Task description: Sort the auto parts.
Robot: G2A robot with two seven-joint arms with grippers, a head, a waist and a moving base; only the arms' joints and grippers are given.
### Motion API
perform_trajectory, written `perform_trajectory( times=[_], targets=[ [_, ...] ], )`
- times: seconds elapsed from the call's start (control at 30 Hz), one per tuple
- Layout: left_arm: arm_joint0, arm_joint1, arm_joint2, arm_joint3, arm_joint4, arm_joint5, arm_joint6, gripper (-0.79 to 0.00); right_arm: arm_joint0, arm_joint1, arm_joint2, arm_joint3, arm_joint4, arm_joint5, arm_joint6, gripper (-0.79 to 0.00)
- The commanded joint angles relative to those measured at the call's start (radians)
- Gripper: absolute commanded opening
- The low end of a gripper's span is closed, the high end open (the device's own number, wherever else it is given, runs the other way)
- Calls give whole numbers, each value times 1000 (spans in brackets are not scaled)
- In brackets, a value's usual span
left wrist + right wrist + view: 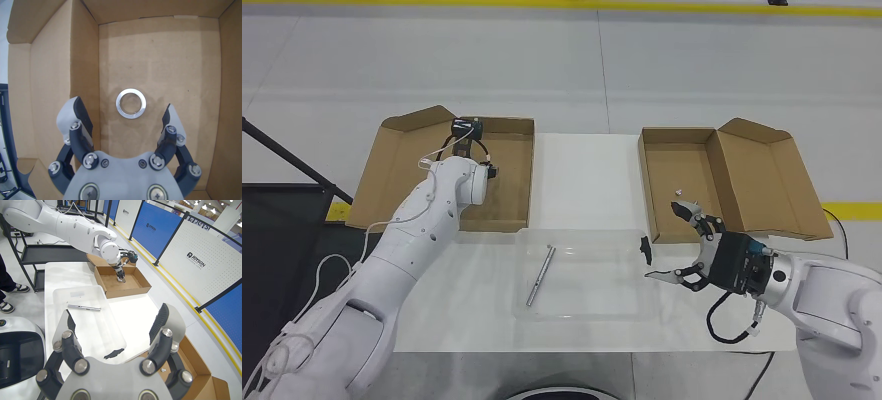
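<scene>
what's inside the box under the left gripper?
One metal ring, flat on the cardboard box floor, below the open left gripper. The floor nearest the wrist is covered by it.

Pale grey floor with yellow lines. White table. Blue and white pegboard partitions on black frames, well apart from table. Black shelf rack near table's left edge.
</scene>
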Motion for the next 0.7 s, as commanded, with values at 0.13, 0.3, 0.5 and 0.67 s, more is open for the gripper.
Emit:
perform_trajectory(
  times=[0.13,0.3,0.5,0.67],
  targets=[
    [0,0,0,0,0,0,0,0,0,0,0,0,0,0,0,0],
    [0,0,0,0,0,0,0,0,0,0,0,0,0,0,0,0],
    [0,0,0,0,0,0,0,0,0,0,0,0,0,0,0,0],
    [24,6,-64,-63,-62,-39,113,0,-5,5,-12,-57,-41,0,29,0]
  ],
)
